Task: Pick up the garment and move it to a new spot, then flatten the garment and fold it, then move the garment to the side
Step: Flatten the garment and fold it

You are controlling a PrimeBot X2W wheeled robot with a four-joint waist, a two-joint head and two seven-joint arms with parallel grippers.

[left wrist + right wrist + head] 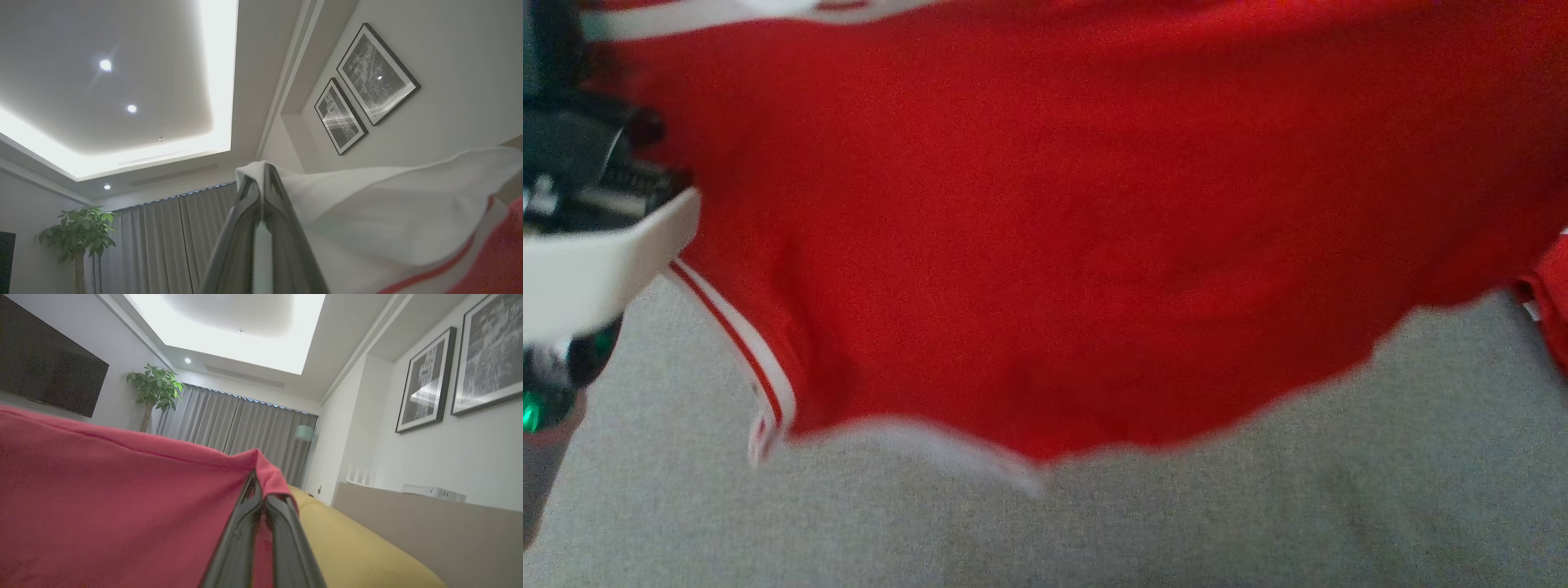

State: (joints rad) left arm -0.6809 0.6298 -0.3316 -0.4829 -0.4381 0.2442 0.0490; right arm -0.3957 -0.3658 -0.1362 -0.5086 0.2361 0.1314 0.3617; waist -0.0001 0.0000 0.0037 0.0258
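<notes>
The garment [1062,229] is red with white, red-striped trim. It hangs blurred and spread wide across the head view, above a grey surface [1094,531]. In the left wrist view my left gripper [261,171] points up toward the ceiling, shut on a white edge of the garment [388,212] that drapes off to the right. My right gripper [258,477] is shut on a red edge of the garment [114,506], which stretches away to the left. Part of my left arm's pale casing [596,261] shows at the left edge of the head view.
A yellow sofa [359,547] lies below the right gripper, against a beige ledge. Grey curtains [229,420], a potted plant [155,388], a dark wall screen [45,375] and framed pictures [367,85] surround the room.
</notes>
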